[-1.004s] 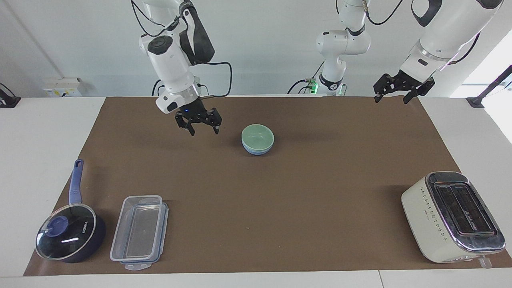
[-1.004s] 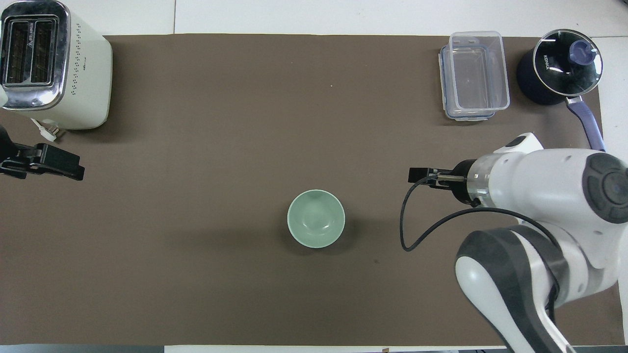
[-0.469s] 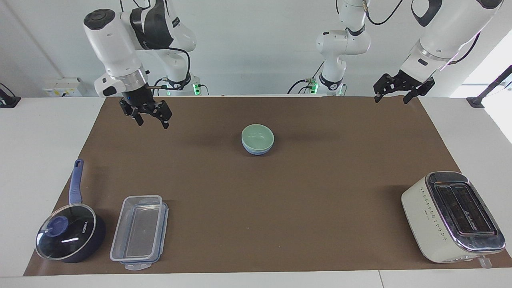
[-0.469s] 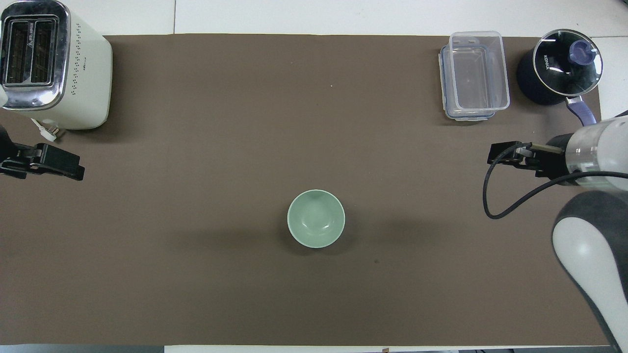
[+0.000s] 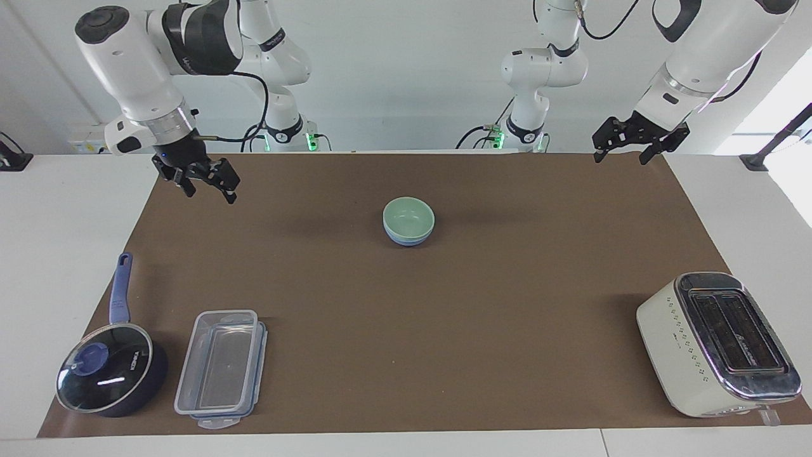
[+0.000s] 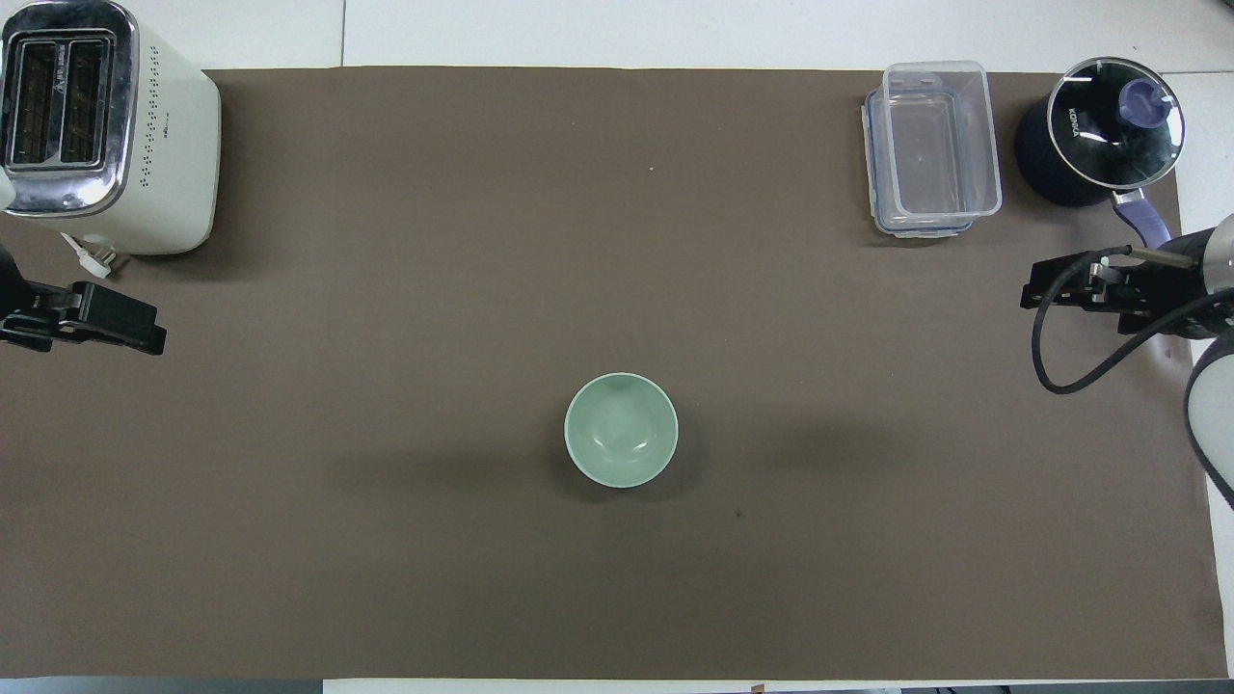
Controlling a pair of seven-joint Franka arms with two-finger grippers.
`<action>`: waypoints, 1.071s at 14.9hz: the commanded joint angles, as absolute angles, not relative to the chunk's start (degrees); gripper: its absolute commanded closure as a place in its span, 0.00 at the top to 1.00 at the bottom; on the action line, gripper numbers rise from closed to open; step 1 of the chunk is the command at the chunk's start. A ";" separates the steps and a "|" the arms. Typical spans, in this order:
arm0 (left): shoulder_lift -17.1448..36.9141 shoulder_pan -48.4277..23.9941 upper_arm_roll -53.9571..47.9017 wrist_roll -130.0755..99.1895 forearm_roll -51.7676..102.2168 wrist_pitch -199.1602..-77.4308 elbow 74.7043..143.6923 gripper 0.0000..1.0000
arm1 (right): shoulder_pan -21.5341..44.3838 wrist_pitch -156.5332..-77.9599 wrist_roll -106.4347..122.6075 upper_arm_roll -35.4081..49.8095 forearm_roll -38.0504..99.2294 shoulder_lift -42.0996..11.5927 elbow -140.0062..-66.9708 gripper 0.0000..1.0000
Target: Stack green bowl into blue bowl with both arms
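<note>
the right tool (image 5: 206, 186), released, has swung away from the stacked green bowl (image 5: 408, 216) toward the saucepan (image 5: 111, 376) end.

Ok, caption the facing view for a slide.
Green bowl nested in blue bowl mid-mat, both end effectors raised and empty.

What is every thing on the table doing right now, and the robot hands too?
green bowl: nested in the blue bowl
blue bowl: upright, holding the green bowl
saucepan: lid on
clear container: open, sitting on its lid
toaster: slots empty
left end effector: open, empty
right end effector: open, empty
</note>
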State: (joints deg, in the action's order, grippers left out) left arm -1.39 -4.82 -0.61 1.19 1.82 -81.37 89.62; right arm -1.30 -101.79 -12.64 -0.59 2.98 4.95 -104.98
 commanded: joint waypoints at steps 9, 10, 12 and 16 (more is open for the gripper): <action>-2.55 -4.83 -0.62 1.05 0.62 -80.86 90.44 1.00 | -1.40 -93.08 -9.14 0.62 -2.90 2.10 -97.38 1.00; -2.55 -4.75 -0.62 1.05 0.62 -80.86 90.44 1.00 | -1.58 -92.99 -9.23 0.62 -2.90 2.37 -97.73 1.00; -2.55 -4.83 -0.62 1.05 0.53 -80.86 90.44 1.00 | -1.49 -93.43 -9.49 0.70 -2.81 2.72 -98.43 1.00; -2.55 -4.83 -0.62 1.05 0.61 -80.86 90.44 1.00 | -0.97 -93.60 -9.84 0.62 -0.18 3.25 -99.41 1.00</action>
State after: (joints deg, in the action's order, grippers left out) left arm -1.39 -4.82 -0.61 1.19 1.82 -81.37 89.62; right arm -0.85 -94.16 -10.70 0.45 -1.26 2.46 -98.70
